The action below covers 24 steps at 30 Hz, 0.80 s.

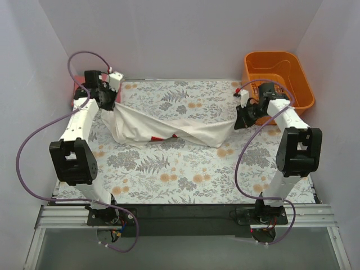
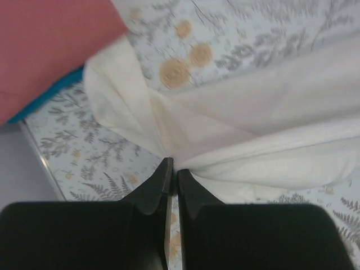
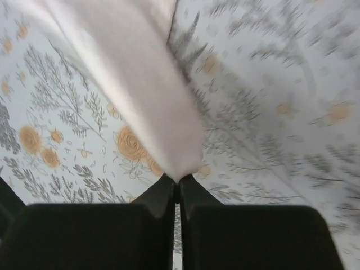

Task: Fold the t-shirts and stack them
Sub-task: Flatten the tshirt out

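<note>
The white t-shirt (image 1: 169, 128) with a bit of red print (image 1: 159, 138) runs loosely between both arms, its middle still on the floral table cover (image 1: 185, 174). My left gripper (image 1: 108, 105) is shut on its left end; the pinched cloth shows in the left wrist view (image 2: 236, 140) at the gripper (image 2: 172, 163). My right gripper (image 1: 241, 121) is shut on its right end, seen in the right wrist view (image 3: 140, 73) at the gripper (image 3: 178, 180). A salmon-red shirt (image 2: 50, 50) lies over a blue one (image 2: 53, 93) at the far left.
An orange bin (image 1: 278, 76) stands at the back right, just behind my right arm. White walls close in the table on the left, back and right. The salmon-red stack (image 1: 75, 97) sits at the left wall beside my left arm.
</note>
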Available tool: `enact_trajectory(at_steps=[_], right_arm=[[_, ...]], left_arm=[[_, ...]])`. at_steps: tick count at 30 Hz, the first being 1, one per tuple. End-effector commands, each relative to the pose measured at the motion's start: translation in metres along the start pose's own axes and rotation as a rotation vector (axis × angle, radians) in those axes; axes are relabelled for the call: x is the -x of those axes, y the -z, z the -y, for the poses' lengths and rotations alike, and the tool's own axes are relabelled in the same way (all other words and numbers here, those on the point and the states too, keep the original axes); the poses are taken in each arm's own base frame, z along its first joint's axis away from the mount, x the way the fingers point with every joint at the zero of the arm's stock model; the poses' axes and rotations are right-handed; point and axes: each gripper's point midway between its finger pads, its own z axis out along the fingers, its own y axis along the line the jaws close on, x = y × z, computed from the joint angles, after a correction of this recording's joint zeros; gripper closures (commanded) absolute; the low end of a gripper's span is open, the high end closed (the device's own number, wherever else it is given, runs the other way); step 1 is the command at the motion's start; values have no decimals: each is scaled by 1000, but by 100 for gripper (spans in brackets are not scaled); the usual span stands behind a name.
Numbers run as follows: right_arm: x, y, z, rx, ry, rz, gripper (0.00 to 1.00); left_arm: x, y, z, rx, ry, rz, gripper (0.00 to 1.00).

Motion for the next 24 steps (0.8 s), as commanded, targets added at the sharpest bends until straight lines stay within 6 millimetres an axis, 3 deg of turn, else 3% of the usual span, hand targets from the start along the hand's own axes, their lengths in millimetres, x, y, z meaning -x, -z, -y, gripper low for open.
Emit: enact_trajectory(at_steps=[1, 2, 3, 7, 9, 10, 12, 13, 14, 16, 17, 18, 19, 24], right_arm=[[74, 72, -6, -20, 51, 242, 99], [93, 93, -2, -46, 73, 296, 99], [98, 101, -2, -52, 66, 309, 99], [132, 153, -1, -115, 78, 420, 99], [139, 177, -2, -139, 63, 470, 99], [139, 188, -9, -151, 64, 489, 99], [133, 200, -17, -157, 41, 510, 99], [132, 214, -31, -177, 66, 539, 99], [128, 220, -37, -185, 50, 554, 99], [124, 240, -61, -214, 66, 597, 99], [123, 249, -66, -246, 67, 613, 99], [124, 260, -73, -270, 44, 643, 99], [127, 279, -90, -313, 73, 695, 99], [155, 358, -116, -535, 110, 951, 99]], left_arm=[[73, 45, -46, 56, 143, 256, 100], [92, 60, -53, 61, 144, 316, 100], [103, 70, -62, 80, 154, 363, 100], [134, 117, -76, 83, 175, 520, 100], [131, 128, -72, 75, 165, 548, 100], [131, 148, -67, 90, 144, 580, 100], [127, 167, -60, 112, 92, 619, 100], [111, 158, -52, 100, 93, 596, 100], [113, 190, -44, 137, 59, 656, 100], [97, 199, -32, 151, 32, 664, 100], [97, 226, -26, 193, 9, 720, 100], [95, 239, -23, 219, 2, 744, 100], [93, 249, -23, 251, 12, 762, 100], [109, 314, -24, 367, 16, 921, 100]])
